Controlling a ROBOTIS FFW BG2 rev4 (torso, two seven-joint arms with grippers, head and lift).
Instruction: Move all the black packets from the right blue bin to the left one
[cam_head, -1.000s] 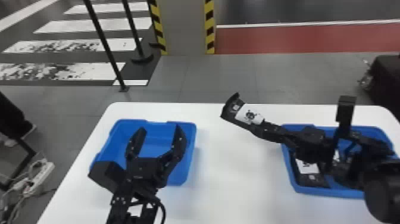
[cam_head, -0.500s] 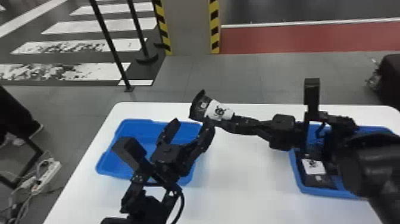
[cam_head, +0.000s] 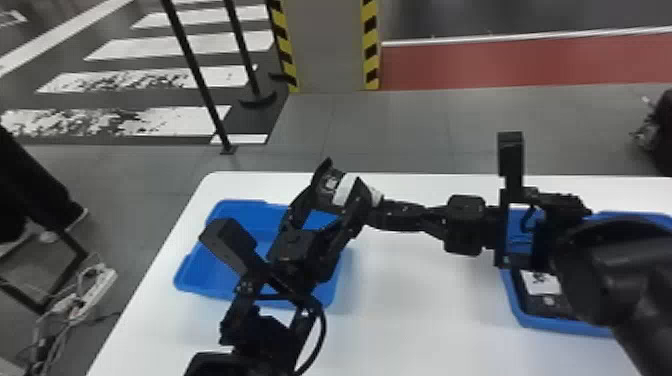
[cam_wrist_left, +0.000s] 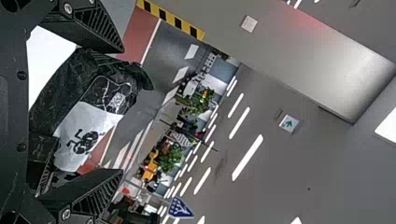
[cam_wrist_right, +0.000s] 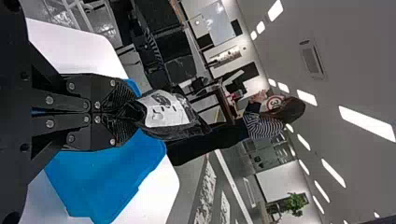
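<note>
My right gripper (cam_head: 375, 210) pinches black packet (cam_head: 344, 190); left wrist view shows its free end between left gripper's (cam_head: 336, 191) spread fingers. White table (cam_head: 425, 300) below, pillar (cam_head: 327, 45) beyond.

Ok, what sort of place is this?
Probably an indoor demo or test hall laid out like a street: white crosswalk-like stripes, a hazard-striped pillar and ceiling lights.

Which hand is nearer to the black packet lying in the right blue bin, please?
Right. The right hand, gripping another packet, hangs to the left of the lying packet in the right blue bin; the left hand is farther left, above the left bin.
</note>
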